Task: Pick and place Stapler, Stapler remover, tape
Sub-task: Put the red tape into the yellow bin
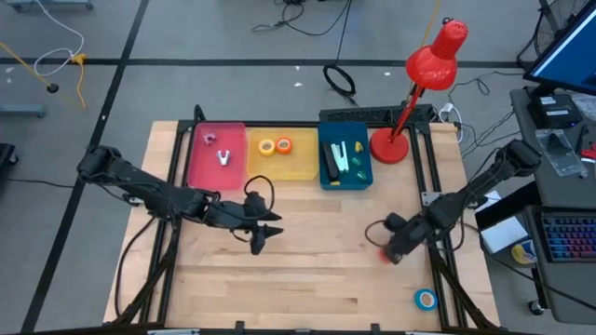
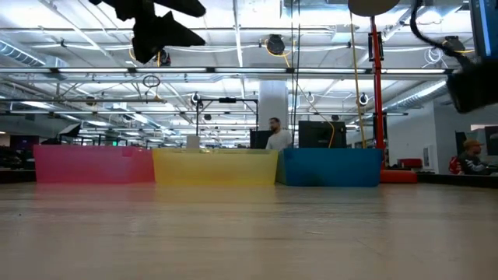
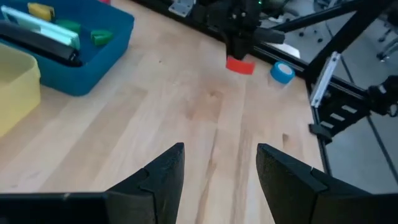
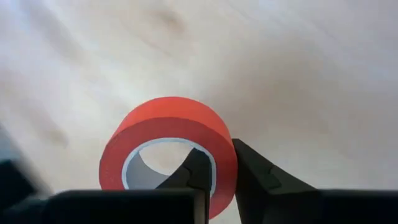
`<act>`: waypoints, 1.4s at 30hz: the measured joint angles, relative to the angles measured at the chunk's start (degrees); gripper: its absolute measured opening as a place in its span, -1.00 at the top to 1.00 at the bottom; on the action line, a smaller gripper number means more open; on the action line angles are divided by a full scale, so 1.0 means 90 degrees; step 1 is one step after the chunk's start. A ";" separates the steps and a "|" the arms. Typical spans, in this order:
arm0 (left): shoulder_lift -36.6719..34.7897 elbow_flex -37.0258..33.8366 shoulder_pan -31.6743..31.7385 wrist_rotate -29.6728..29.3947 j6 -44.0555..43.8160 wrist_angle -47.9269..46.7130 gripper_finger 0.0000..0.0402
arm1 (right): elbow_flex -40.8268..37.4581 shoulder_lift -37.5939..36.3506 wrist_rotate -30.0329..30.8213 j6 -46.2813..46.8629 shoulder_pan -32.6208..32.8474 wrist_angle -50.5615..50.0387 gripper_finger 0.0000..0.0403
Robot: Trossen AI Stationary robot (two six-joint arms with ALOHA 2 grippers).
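Right gripper (image 4: pixel 221 171) pinches the wall of the red ring-shaped tape roll (image 4: pixel 168 140), one finger inside: light, stiff, smooth-sided, liable to pivot. Left gripper (image 3: pixel 221 171) hangs spread, empty.

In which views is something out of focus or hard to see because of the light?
Right wrist view: the red tape roll is sharp, but the wooden table behind it is soft and pale. Low view: bright ceiling lights leave the arms as dark silhouettes; the near tabletop is blurred. Left wrist view: the left tool is close and slightly soft. High view: even light, no strong glare.
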 joint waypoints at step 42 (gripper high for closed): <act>-0.3214 -0.2673 0.0143 0.0165 0.0652 0.0947 0.01 | 0.6177 0.4506 0.1763 -0.8090 -0.5582 0.1363 0.85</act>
